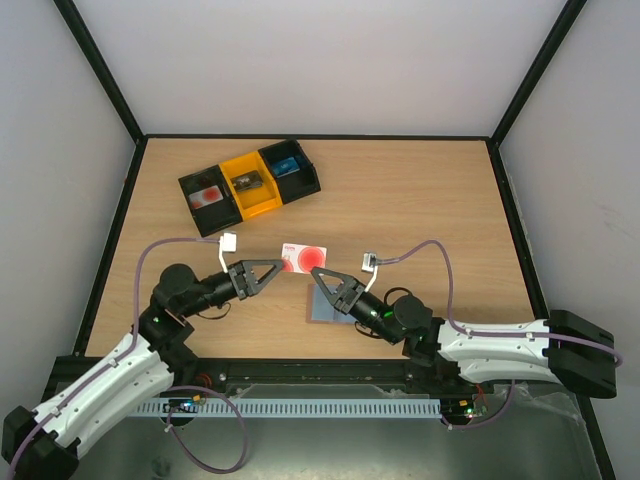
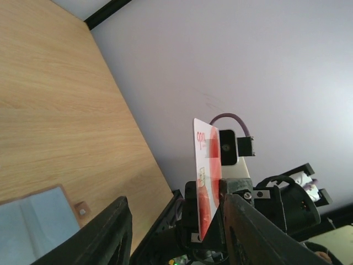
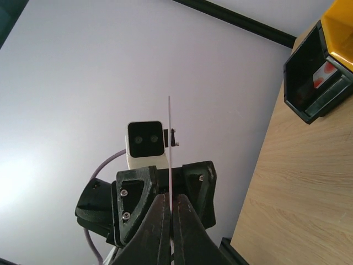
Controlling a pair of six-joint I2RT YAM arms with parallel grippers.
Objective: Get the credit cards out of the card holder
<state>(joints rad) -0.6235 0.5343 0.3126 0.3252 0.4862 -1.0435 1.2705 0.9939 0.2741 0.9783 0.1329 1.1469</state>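
Above mid-surface, toward the near edge, your right hand [image 1: 318,271] pinches a credit card [image 1: 303,256] held clear of the card holder [image 1: 324,309], which lies open beneath. Your left hand [image 1: 281,264] straddles that card, jaws parted, not gripping. Any cards left inside? Can't tell.

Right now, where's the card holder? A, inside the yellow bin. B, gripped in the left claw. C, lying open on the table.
C: the card holder lies opened flat on the table, paler inside facing up, below the right claw, which pinches only the card.
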